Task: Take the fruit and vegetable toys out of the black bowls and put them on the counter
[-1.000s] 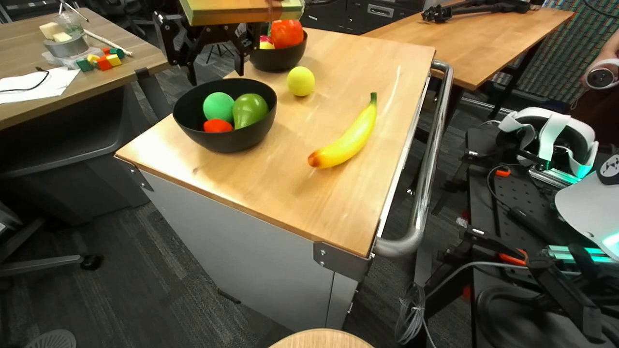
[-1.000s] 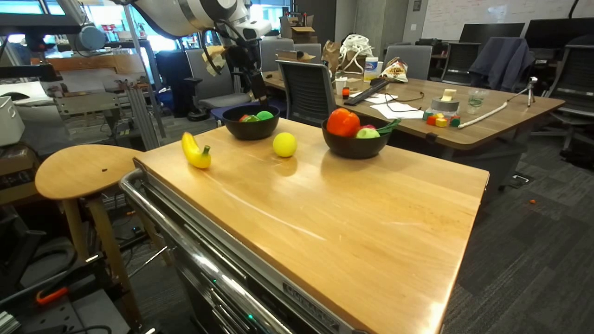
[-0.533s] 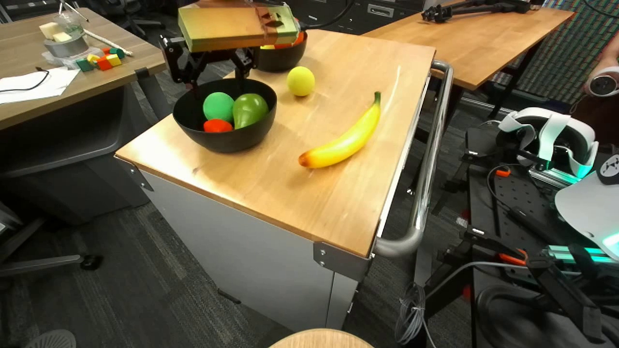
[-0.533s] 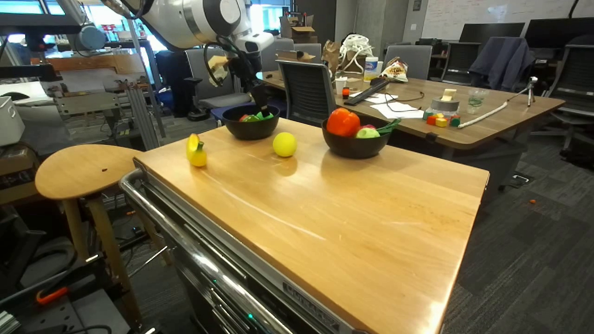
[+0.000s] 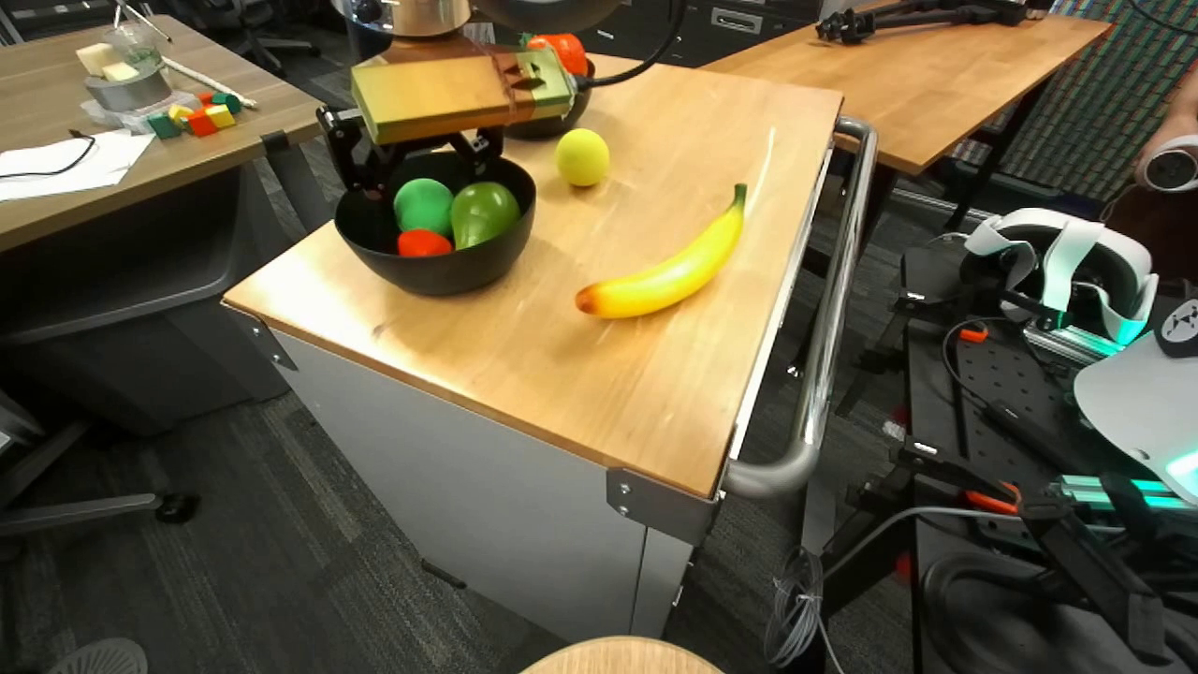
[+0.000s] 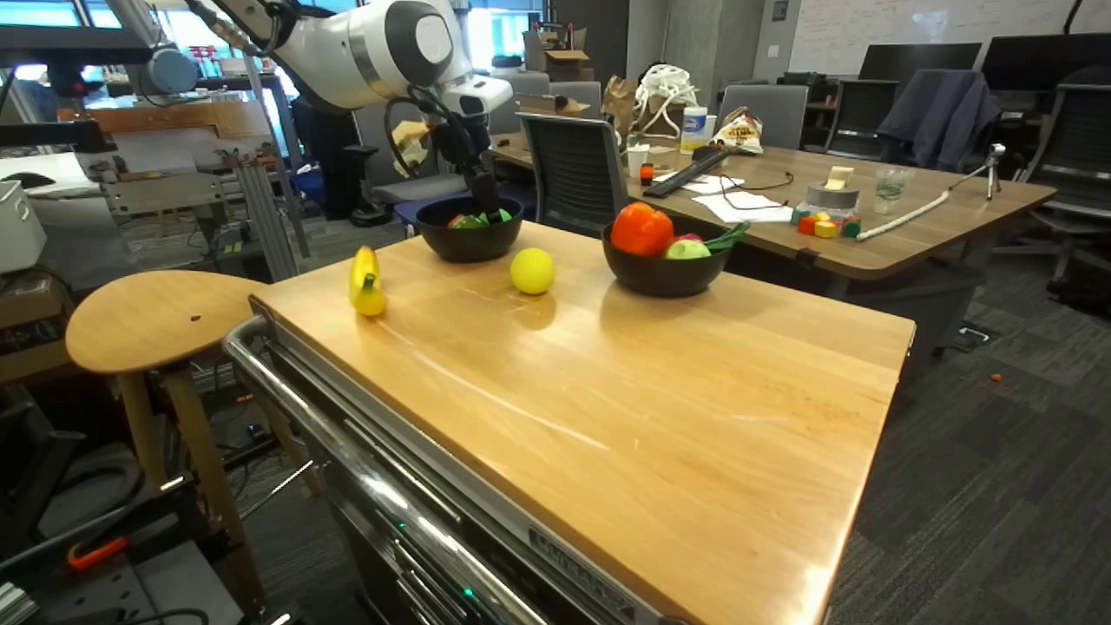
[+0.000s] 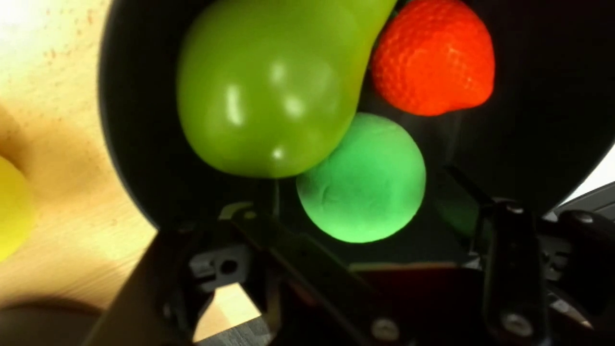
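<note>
A black bowl [image 5: 449,271] holds a green ball [image 7: 362,180], a green pear [image 7: 269,86] and a red strawberry [image 7: 435,57]. My gripper [image 7: 360,190] is open, its fingers reaching into this bowl on either side of the green ball, apart from it as far as I can see. In an exterior view the gripper [image 5: 426,183] is over the bowl's back part. The other black bowl [image 6: 664,278] holds a large red-orange fruit or vegetable [image 6: 642,229], a pale green piece [image 6: 688,249] and a green stalk [image 6: 727,237]. A yellow ball [image 6: 532,271] and a banana [image 5: 669,276] lie on the counter [image 6: 651,391].
A metal handle bar [image 5: 824,328] runs along one counter side. A round wooden stool [image 6: 156,317] stands by one corner. A brown table [image 6: 911,217] with small blocks and papers stands beyond the bowls.
My gripper has come down from above the bowl into it, its fingers now around the green ball. The banana has rocked a little on the counter.
</note>
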Tool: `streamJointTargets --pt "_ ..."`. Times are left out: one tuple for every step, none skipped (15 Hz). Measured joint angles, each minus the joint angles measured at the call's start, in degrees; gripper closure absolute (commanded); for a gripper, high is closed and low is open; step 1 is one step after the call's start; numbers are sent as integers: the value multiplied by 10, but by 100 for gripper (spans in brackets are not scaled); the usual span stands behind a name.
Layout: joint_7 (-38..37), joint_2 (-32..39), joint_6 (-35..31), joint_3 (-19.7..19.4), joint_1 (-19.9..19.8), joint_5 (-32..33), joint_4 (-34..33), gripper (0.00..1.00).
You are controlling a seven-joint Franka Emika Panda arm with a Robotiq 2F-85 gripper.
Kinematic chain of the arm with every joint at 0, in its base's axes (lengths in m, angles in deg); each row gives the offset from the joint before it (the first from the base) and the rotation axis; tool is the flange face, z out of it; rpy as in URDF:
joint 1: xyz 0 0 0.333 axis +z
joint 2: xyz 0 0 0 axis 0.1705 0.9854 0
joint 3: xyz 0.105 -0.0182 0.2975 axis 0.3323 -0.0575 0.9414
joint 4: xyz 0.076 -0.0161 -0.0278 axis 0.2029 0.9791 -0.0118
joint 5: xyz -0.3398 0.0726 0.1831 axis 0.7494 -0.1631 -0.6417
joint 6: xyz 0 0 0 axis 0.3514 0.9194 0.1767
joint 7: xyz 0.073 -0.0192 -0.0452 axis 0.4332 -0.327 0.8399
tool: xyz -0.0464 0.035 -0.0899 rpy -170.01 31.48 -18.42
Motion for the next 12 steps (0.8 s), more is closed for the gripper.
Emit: streamJointTargets --pt "0 1 0 -3 2 1 0 24" --pt "-1 2 0 -5 4 2 -1 30" --pt "-2 3 -1 -8 5 3 -1 46" --pt "-3 3 -2 -10 6 4 -1 50" --pt "-4 3 -5 -12 8 4 -1 56" --pt "-5 2 -10 -13 9 4 -2 66" --pt "-5 1 -14 -13 10 4 -2 72" --pt "-5 -3 -19 -11 12 4 -2 73" --pt "-5 -9 -24 -8 15 3 -2 75" --pt "-5 -19 -29 -3 16 -1 -1 77" --pt "-5 -32 -33 4 17 -6 1 77" --pt "-4 -50 -35 13 18 -15 4 77"
